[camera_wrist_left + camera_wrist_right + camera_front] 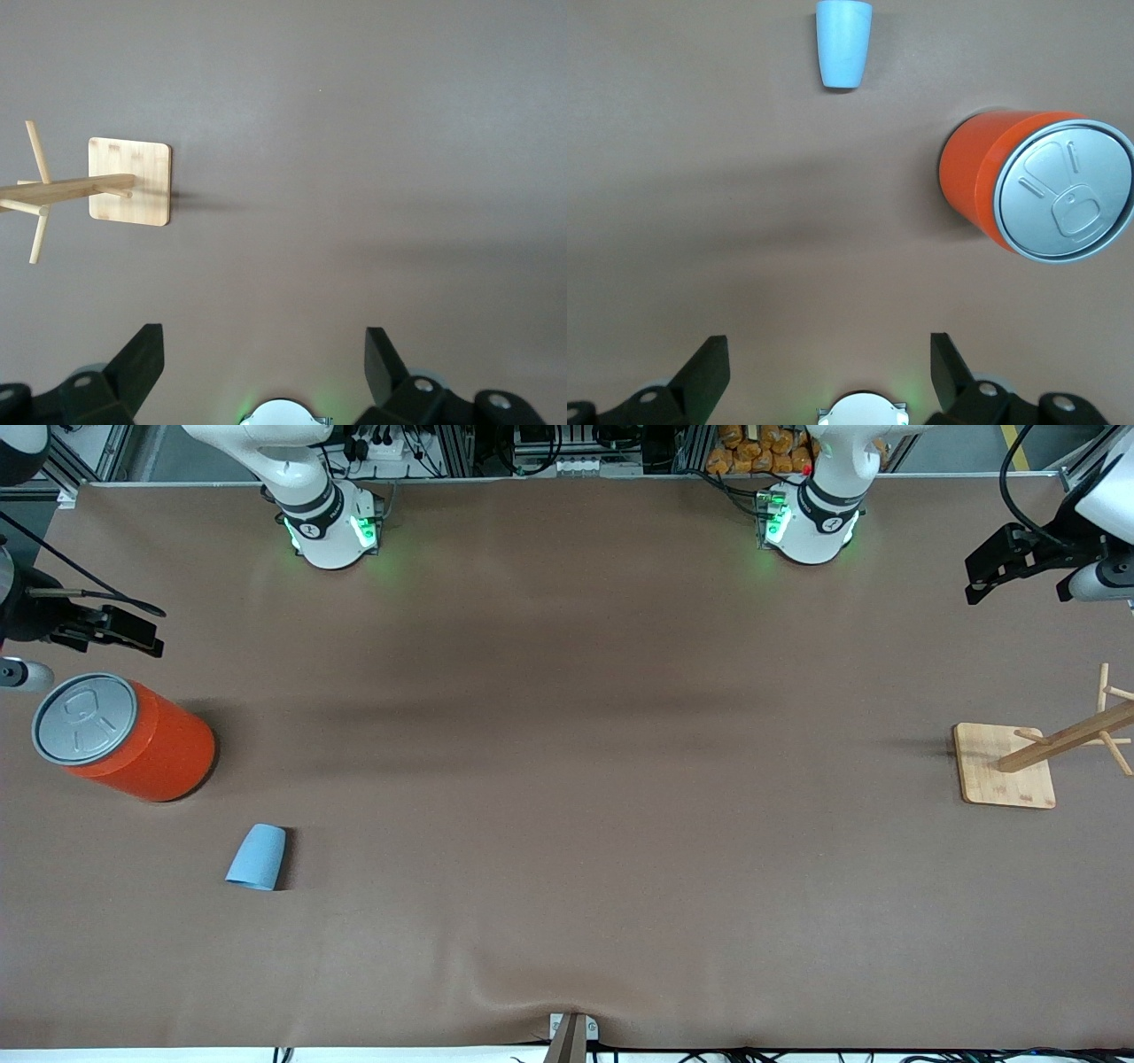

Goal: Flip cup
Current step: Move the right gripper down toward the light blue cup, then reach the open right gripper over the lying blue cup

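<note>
Light-blue cup (257,856) lies on its side near orange can (133,737)

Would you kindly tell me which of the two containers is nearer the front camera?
The small light-blue cup. The big orange can with its grey lid stands farther from that camera.

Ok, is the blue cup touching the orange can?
Apart. The front view shows bare tablecloth between the cup and the orange can; the right wrist view shows the same gap.

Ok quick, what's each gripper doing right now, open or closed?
Left gripper: jaws open, empty, up over the table.
Right gripper: jaws open, empty, up over the table.
</note>
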Action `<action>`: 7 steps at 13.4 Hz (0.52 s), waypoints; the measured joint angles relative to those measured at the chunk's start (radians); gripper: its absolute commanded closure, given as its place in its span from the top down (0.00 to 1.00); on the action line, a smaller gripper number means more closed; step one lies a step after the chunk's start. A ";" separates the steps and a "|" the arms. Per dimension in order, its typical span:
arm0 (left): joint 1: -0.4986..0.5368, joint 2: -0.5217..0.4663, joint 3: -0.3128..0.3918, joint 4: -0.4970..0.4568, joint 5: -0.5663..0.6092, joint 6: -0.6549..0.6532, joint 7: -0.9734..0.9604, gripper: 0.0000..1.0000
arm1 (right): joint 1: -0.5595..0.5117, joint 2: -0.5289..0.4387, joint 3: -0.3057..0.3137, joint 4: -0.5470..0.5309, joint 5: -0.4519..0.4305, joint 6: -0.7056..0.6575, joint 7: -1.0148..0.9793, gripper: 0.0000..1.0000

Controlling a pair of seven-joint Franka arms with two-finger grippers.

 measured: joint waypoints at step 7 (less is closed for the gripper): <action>0.008 0.000 0.001 0.008 0.000 -0.001 0.000 1.00 | 0.014 0.099 0.009 0.000 0.001 0.226 0.001 1.00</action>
